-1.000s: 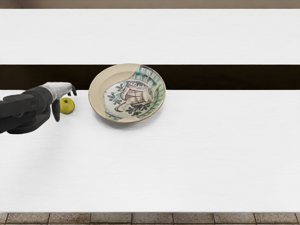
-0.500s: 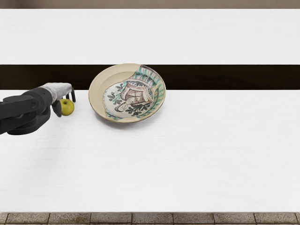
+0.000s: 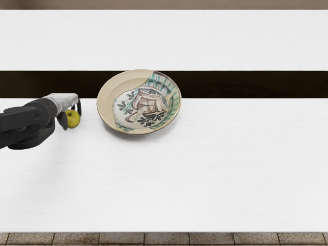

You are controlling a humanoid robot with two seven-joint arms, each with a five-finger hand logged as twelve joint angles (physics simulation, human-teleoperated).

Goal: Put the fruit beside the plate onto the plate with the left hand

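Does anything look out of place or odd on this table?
Only the plate: its back part shows over the dark gap behind the table, so it may overhang. Nothing looks spilled or broken.

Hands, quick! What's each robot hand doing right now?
Left hand: closed around the green apple.
Right hand: not in view.

My left hand point(image 3: 67, 103) curls round small yellow-green apple point(image 3: 74, 120), just left of painted cream ceramic plate point(image 3: 108, 86), white table point(image 3: 205, 169).
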